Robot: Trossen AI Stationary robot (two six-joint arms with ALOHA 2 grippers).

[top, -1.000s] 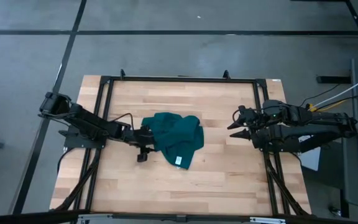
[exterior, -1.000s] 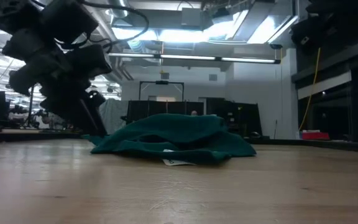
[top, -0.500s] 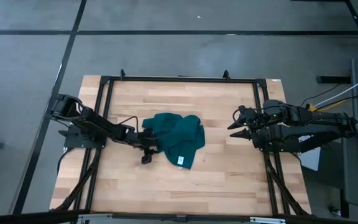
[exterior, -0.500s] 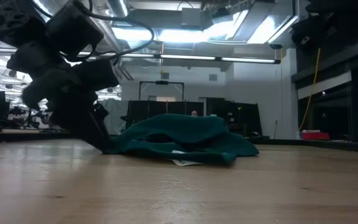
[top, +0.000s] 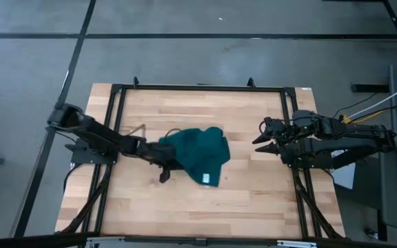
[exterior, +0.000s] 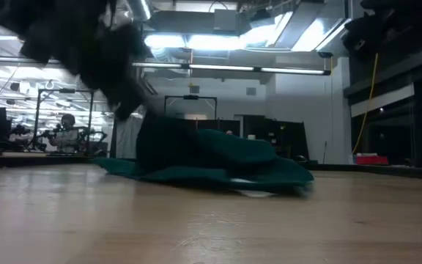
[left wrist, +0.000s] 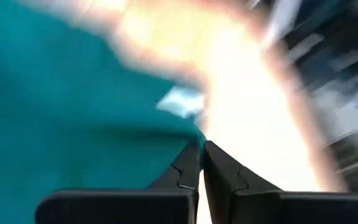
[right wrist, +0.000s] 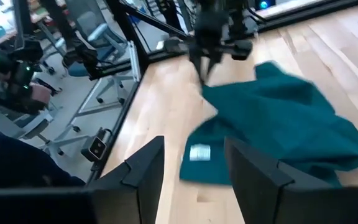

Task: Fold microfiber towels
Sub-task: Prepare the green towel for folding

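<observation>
left gripper pinches the towel edge

i see the wooden table [top: 253,200] with the teal towel [top: 197,153] bunched near its middle, white tag [top: 206,178] on the near edge. my left gripper [top: 163,164] clamps the cloth's left edge, fingers closed tight. my right gripper [top: 262,139] waits partly open at the table's right side.

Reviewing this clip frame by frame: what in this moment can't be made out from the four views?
- Left gripper: whether it pinches the towel; smeared in the low view, and the left wrist view shows only shut fingers at the cloth's edge.
- White tag: print too small.
- Towel's folds: bunched, layers hidden.
- Right gripper: open, waiting at the table's right edge.
</observation>
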